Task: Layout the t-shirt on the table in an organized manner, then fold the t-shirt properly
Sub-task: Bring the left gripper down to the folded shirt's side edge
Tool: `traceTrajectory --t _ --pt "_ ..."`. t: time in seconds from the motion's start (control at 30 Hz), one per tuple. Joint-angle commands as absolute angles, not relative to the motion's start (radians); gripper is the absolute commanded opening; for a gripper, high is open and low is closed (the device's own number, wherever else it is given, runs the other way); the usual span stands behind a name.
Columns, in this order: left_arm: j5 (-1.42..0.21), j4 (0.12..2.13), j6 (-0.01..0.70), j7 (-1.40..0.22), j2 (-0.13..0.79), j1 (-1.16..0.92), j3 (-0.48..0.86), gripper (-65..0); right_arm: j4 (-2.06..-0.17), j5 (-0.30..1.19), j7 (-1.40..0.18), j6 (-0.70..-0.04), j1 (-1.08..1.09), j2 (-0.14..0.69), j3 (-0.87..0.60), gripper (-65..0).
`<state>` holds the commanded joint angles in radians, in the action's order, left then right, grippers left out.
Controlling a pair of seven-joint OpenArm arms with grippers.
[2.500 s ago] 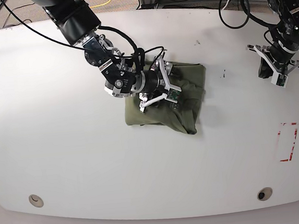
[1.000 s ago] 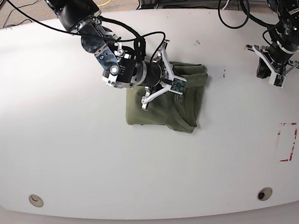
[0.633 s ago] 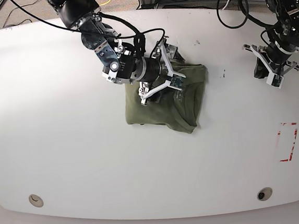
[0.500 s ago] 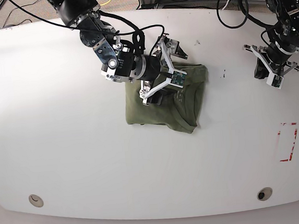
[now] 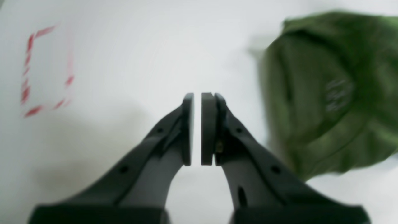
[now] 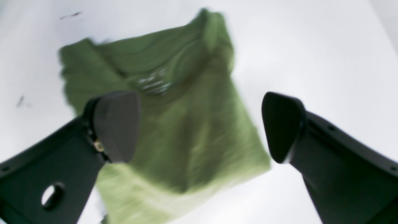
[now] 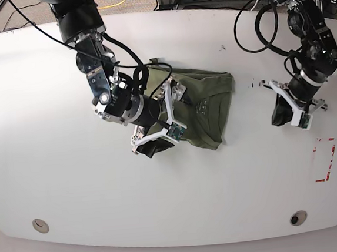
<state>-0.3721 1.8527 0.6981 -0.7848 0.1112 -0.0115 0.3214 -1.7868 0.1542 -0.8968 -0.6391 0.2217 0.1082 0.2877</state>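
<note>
The olive-green t-shirt [image 7: 205,108] lies loosely bunched in an uneven shape near the middle of the white table [image 7: 73,187]. My right gripper [image 7: 161,121] hovers over the shirt's left part, open and holding nothing. In the right wrist view its fingers [image 6: 115,124] spread wide above the t-shirt [image 6: 180,130], with the collar label facing up. My left gripper [image 7: 284,114] is shut and empty over bare table right of the shirt. In the left wrist view the left gripper [image 5: 197,127] sits a short way left of the t-shirt [image 5: 326,93].
A red tape rectangle [image 7: 325,159] marks the table at the front right, and the same red tape rectangle [image 5: 46,68] shows in the left wrist view. Two round grommets [image 7: 40,225] [image 7: 298,218] sit near the front edge. Cables hang behind the table's far edge.
The right-wrist arm has swung toward the front, its open gripper now over the shirt's left part. The left-wrist arm has come down and toward the shirt. The shirt lies as before.
</note>
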Motion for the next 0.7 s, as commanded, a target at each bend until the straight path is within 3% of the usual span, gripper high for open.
traceTrajectory --t 0.1,0.33,0.4,0.57,0.7 --pt "-0.371 1.848 0.698 -0.785 0.074 0.001 0.245 -62.4 -1.716 0.154 -0.874 -0.641 0.260 0.107 0.245 -23.8" --pt "-0.300 1.840 0.698 -0.785 -0.042 -0.005 0.170 -62.4 -1.581 0.156 -0.825 -0.698 0.314 0.108 0.229 -58.7" --pt "-0.269 1.813 0.698 -0.783 -0.068 -0.010 0.163 -62.5 -1.546 0.154 -0.822 -0.698 0.315 0.108 0.229 -65.0" --pt "-0.234 1.721 0.698 -0.774 -0.074 -0.030 0.163 -62.5 -1.497 0.154 -0.786 -0.698 0.295 0.108 0.229 -63.1" --pt "-0.232 1.621 0.698 -0.743 -0.027 -0.033 0.163 -62.5 -1.423 0.151 -0.696 -0.698 0.266 0.110 0.229 -64.4"
